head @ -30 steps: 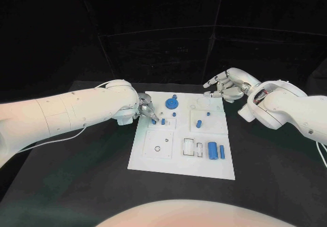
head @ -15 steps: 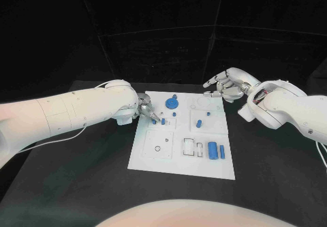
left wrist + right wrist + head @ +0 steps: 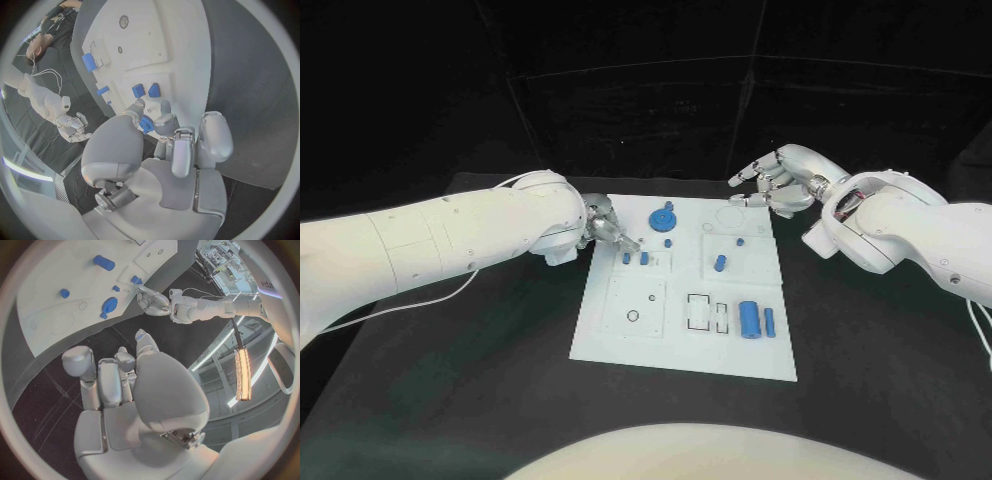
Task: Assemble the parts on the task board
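A flat white task board (image 3: 678, 340), rectangular and matte, lies in the middle of the black table (image 3: 473, 400), its face cut with shallow recesses and small holes. Toward the upper centre of the head view a round blue gear-like part (image 3: 664, 217) sits on the board. Below it, two small blue pegs (image 3: 636, 258) stand side by side near the board's left edge, and a short blue cylinder (image 3: 721, 263) lies right of centre. In the lower right of the board a larger smooth blue cylinder (image 3: 750, 320) lies beside a slim blue bar (image 3: 769, 320).

The left hand (image 3: 606, 228), silver and glossy, hangs at the board's upper left edge, fingertips just above the two pegs. In the left wrist view its fingers (image 3: 164, 120) are loosely curled; a small blue piece (image 3: 146, 124) shows between them, but whether it is pinched cannot be told.

The right hand (image 3: 776, 180) hovers off the board's upper right corner, fingers loosely curled and holding nothing.
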You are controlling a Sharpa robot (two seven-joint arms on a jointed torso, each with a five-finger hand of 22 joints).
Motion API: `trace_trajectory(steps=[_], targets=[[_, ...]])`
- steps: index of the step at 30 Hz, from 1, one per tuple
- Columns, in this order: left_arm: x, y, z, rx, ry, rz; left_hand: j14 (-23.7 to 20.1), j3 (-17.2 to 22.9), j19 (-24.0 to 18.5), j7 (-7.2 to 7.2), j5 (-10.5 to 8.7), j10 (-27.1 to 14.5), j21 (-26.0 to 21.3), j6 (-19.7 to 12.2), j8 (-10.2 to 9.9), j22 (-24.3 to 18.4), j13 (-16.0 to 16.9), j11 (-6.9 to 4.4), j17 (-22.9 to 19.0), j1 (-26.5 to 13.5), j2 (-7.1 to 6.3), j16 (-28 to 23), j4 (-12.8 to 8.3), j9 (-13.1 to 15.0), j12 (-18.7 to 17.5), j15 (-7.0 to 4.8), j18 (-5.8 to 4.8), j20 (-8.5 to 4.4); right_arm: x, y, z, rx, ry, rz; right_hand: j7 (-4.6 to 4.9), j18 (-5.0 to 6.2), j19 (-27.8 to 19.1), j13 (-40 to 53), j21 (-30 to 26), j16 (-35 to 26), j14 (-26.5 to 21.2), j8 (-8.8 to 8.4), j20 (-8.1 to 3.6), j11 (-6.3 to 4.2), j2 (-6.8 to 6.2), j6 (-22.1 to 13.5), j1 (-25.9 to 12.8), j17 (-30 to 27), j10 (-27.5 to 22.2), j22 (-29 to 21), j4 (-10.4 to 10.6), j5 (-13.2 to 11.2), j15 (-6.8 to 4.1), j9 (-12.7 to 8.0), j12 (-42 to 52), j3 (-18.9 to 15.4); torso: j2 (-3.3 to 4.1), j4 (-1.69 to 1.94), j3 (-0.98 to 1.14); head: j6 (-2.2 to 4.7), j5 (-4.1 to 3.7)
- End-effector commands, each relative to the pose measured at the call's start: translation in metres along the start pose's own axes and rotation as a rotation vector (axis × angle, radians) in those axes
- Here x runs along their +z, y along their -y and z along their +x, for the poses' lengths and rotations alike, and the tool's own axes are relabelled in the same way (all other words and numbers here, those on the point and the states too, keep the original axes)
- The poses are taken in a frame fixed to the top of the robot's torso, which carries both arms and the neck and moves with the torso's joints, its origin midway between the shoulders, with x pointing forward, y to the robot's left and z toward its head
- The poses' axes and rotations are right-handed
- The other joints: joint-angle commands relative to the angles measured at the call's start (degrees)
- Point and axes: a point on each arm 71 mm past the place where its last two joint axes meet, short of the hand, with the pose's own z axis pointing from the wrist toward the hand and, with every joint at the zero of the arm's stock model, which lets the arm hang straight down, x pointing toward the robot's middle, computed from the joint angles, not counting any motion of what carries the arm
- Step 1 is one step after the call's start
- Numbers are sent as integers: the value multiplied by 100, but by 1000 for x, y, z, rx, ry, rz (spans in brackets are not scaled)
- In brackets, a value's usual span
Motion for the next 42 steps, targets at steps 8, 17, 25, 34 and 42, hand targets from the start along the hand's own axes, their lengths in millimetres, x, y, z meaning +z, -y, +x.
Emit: trace_trajectory(steps=[8, 17, 25, 34, 42], targets=[[-8, 10, -19, -255, 183, 310, 193, -442, -1001, 321, 10, -1283, -1545, -701, -336, -1755, -1657, 281, 186, 826, 307, -713, -27, -241, -1336, 196, 357, 173, 0, -1, -2, -2, 9, -10, -3, 56, -4, -5, -20, -29, 133, 31, -8, 11, 59, -38, -15, -5, -36, -5, -6, 35, -37, -6, -3, -15, -2, 3, 6, 18, -11], [-9, 37, -14, -169, 255, 554, -1713, 618, -2158, 681, 51, -2608, -3156, -754, -1301, -3069, -2969, 720, -3005, 2257, 295, -3100, -951, -1187, -3026, 569, 548, 537, 1, 0, -2, -3, 12, -9, -1, 56, -3, -4, -23, -27, 134, 30, -8, 12, 59, -46, -24, 3, -38, -6, -1, 34, -37, -7, 0, -21, 1, -6, -3, 72, -50], [0, 57, -7, 27, 300, 597, -1164, 752, -1744, 640, 10, -2432, -3261, -428, -1723, -3217, -3645, 705, -2943, 2091, 11, -2931, -1154, -1694, -3496, 551, 578, 542, 2, -1, -1, 0, 7, -15, -1, 56, -3, -4, -23, -27, 134, 30, -8, 12, 59, -46, -24, 3, -38, -6, -1, 34, -37, -7, 0, -21, 9, -16, 3, 126, -99], [12, 67, 0, 191, 264, 577, 22, 528, -589, 508, 5, -2222, -1965, -48, -1957, -2019, -4026, 587, -825, 1838, -57, -1221, -1132, -1987, -3746, 432, 367, 411, 3, -3, 0, 2, 3, -19, -1, 54, 0, -1, -19, -26, 134, 31, -8, 12, 61, -46, -23, 6, -36, 1, -1, 36, -36, -7, 2, -20, 11, -8, -1, 139, -130], [22, 74, 9, 273, 215, 545, 139, 592, -298, 484, 8, -2130, -1503, 176, -2082, -1526, -4294, 591, -683, 1884, 32, -1079, -1216, -2140, -3985, 423, 280, 391, 4, -4, 2, 2, 0, -22, -1, 54, 0, -1, -19, -26, 134, 31, -8, 12, 61, -46, -23, 6, -36, 1, -1, 36, -36, -7, 2, -20, 5, -9, 0, 139, -142]])
